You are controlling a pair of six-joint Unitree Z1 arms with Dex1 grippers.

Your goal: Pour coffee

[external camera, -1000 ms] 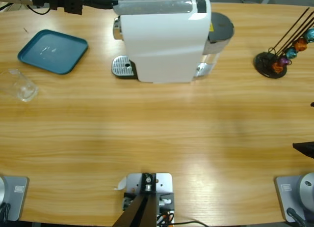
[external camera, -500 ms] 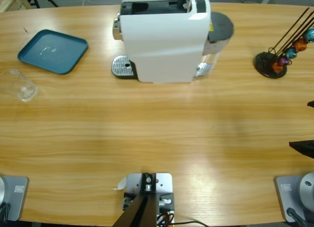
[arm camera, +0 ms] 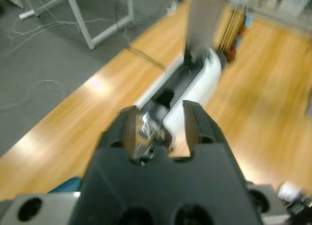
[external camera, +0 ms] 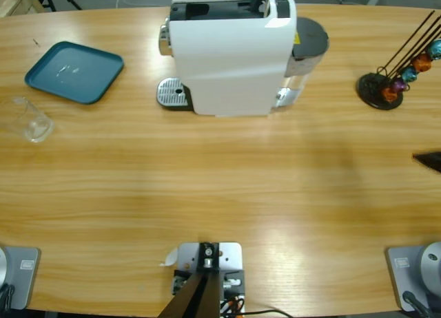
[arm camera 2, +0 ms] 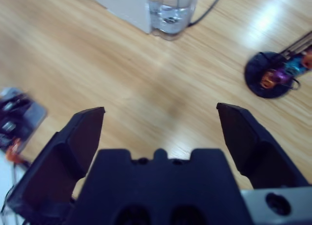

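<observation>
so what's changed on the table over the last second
An arm that reached over the coffee machine from the top left has gone from the high view, leaving the top of the machine open. At the right edge, a black gripper tip has shifted up the picture. The blue tray, glass and capsule holder stayed put.

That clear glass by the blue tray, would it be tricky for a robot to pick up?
Probably. The clear glass looks thin-walled and smooth, so likely slippery and breakable. It seems empty, so likely light and easily tipped if nudged.
</observation>
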